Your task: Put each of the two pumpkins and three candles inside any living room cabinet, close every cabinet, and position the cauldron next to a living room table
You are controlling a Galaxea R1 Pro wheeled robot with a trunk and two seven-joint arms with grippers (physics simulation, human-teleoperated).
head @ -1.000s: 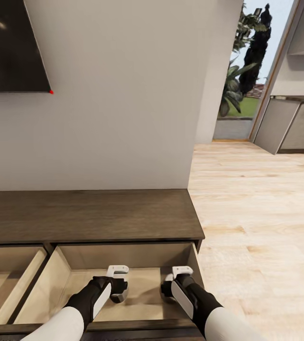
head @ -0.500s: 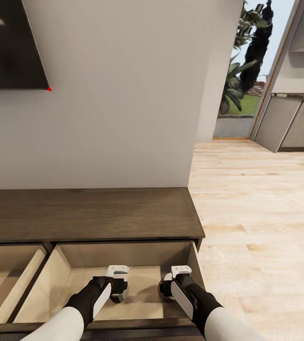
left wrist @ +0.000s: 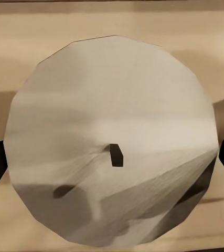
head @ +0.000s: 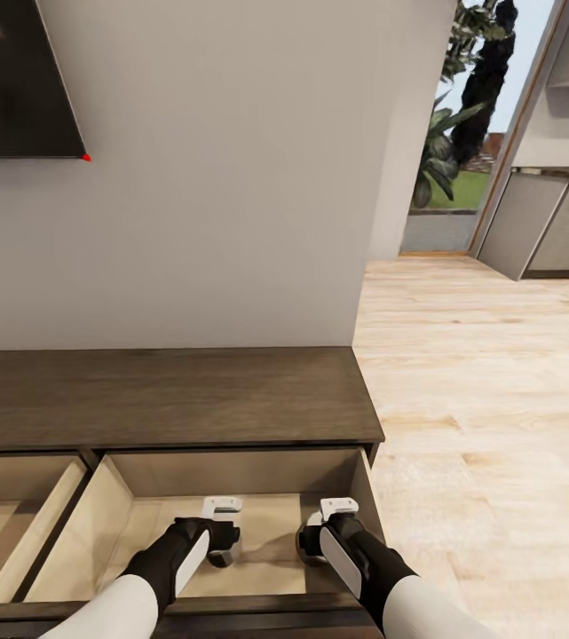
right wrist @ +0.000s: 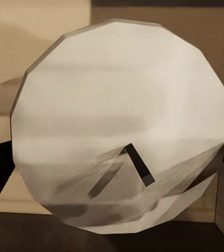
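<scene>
Presently | cabinet [head: 169, 399]: drawer open | left gripper [head: 222, 555] pinching candle [left wrist: 112, 142], right gripper [head: 315, 543] pinching second candle [right wrist: 122, 126], both inside that drawer | handling: probably light, rigid, smooth; hold across round sides.

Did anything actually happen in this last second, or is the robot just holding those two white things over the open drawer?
Very little changed. The whole head view slid a bit, so the camera moved, not the furniture. The left gripper and right gripper stay over the open drawer of the cabinet, each with a candle between its fingers. Nothing was let go.
</scene>
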